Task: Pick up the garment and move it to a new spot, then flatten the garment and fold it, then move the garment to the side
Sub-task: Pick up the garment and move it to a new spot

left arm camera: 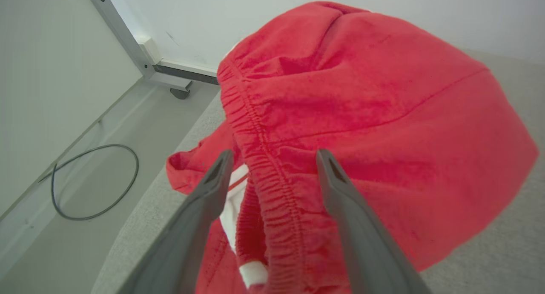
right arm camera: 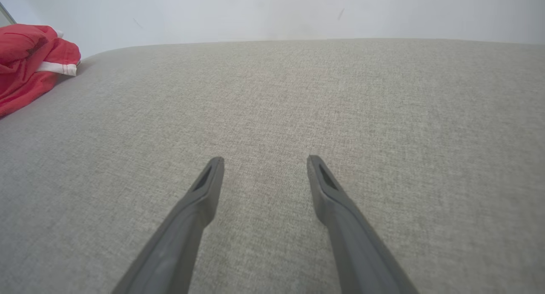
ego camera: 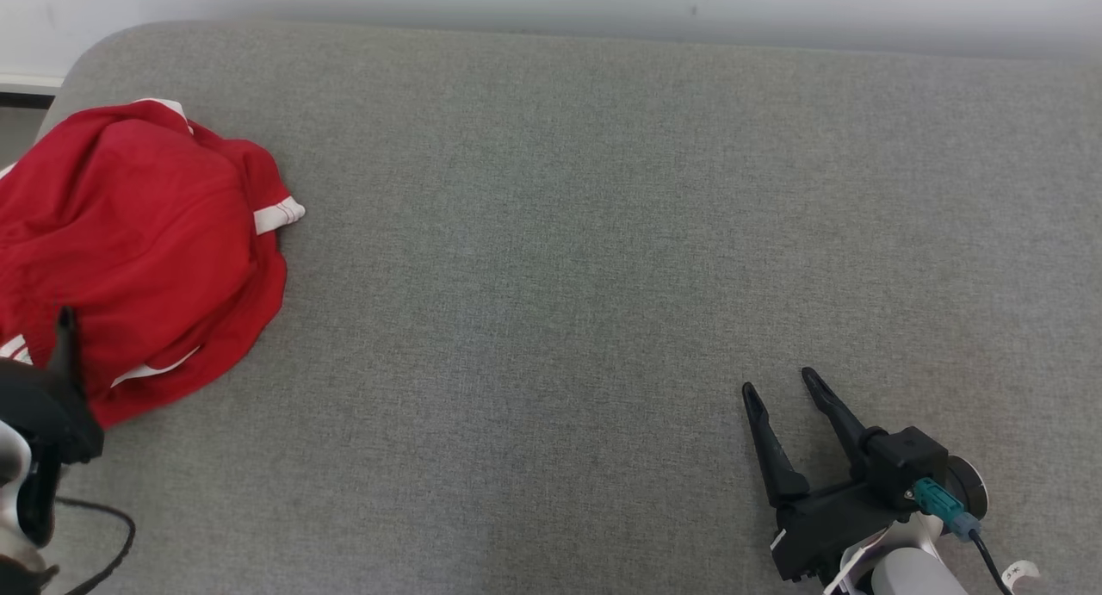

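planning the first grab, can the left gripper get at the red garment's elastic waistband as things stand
Probably yes: the left gripper is open, its fingers seeming to straddle the gathered waistband of the red garment, with nothing in between.

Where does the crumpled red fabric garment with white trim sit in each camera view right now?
Head view: the crumpled red fabric garment lies at the left edge.
Left wrist view: it spans centre and right, its elastic waistband between the fingers of the open left gripper.
Right wrist view: small, in the top-left corner.
Shared landmark: the grey fabric surface under it.
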### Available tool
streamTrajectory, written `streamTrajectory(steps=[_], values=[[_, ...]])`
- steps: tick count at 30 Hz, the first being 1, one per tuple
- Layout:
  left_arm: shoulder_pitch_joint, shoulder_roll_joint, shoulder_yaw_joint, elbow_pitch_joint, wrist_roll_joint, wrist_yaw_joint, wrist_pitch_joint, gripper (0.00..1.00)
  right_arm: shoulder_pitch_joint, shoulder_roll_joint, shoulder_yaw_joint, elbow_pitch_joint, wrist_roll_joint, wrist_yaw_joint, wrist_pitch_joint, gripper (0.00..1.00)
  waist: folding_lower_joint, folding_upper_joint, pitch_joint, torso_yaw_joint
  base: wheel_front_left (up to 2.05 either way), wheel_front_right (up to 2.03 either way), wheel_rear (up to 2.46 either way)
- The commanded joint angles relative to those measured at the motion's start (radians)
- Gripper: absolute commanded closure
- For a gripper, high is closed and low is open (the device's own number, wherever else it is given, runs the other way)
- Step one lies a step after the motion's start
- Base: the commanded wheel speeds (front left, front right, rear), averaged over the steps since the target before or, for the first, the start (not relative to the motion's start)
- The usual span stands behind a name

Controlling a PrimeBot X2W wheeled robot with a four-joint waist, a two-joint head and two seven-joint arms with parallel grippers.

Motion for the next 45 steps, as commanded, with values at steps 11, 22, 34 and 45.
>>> streamTrajectory(steps=[11,22,34,45], values=[[-0.001,0.0,-0.077,0.086,-0.062,0.002,0.087,1.0,-0.003,0.017,0.016,0.021,0.004,-0.002,0.0,0.0,-0.0001,-0.0001,-0.034,-0.007,0.0,0.0,0.0],[-0.037,0.042,-0.179,0.008,-0.107,0.002,0.038,1.0,0.033,0.048,0.012,0.039,0.025,-0.002,0.0,0.0,-0.0001,-0.0001,-0.113,-0.046,0.0,0.0,0.0],[-0.123,0.022,-0.36,-0.187,-0.072,0.002,-0.072,1.0,0.06,0.105,0.005,0.046,0.029,-0.002,0.0,0.0,-0.0001,-0.0001,-0.181,-0.195,0.0,0.0,0.0],[-0.072,-0.167,-0.437,-0.197,-0.119,0.002,-0.171,1.0,0.072,0.112,-0.011,0.058,0.038,-0.002,0.0,0.0,-0.0001,-0.0001,-0.174,-0.391,0.0,0.0,0.0]])
